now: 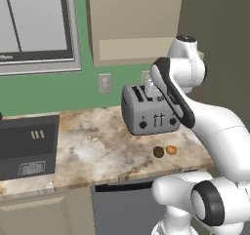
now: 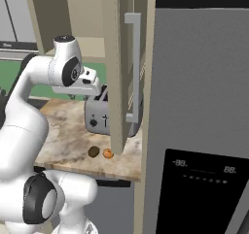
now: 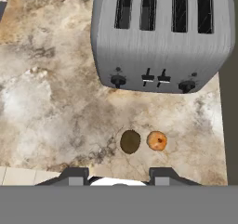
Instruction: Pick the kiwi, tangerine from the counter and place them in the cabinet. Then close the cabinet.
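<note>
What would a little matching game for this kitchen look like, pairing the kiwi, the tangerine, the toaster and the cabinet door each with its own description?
Things:
1. kiwi
2. tangerine
3. toaster
4. cabinet door

Descriptions:
A. grey, four slots on top
B. bright orange, on the counter
C. standing open, tan
D. dark brown, beside the orange fruit

Pairs: 1-D, 2-B, 3-A, 4-C

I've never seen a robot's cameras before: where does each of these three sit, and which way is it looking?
Left base view: behind the arm's left, facing the counter, toaster and kiwi; white arm at right.
Right base view: behind its right, facing the open cabinet; arm at left.
Hand view: on the hand, looking down; pincer tips at bottom.
All share the kiwi and tangerine.
</note>
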